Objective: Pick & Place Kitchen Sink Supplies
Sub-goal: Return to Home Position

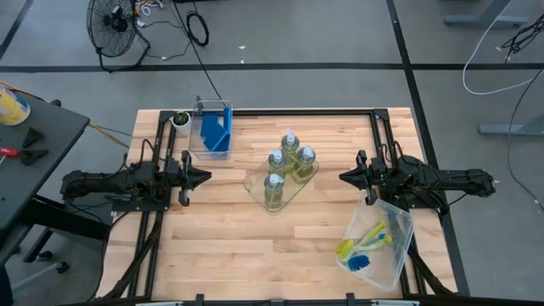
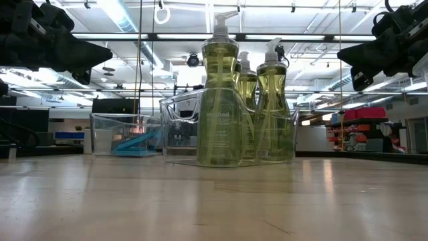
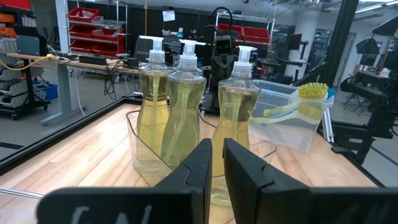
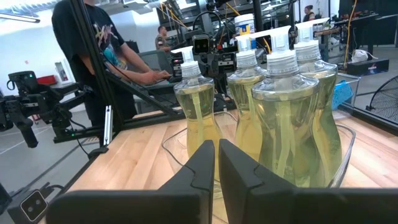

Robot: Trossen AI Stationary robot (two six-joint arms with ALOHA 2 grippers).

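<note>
Nearest, two long-handled dish brushes (image 1: 365, 243) lie in a clear plastic bin (image 1: 405, 229) beside the right gripper (image 1: 344, 177) (pressed together, empty). Four clear yellow-green bottles (image 1: 289, 161) stand midway between it and the left gripper (image 1: 204, 177), likewise closed; flat blue sponges (image 1: 214, 134) farthest, left.

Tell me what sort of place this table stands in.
Most likely a robotics lab or workshop, not a real kitchen. Racks of red bins line the back, a floor fan stands on bare concrete, and a person works at a bench nearby.
</note>
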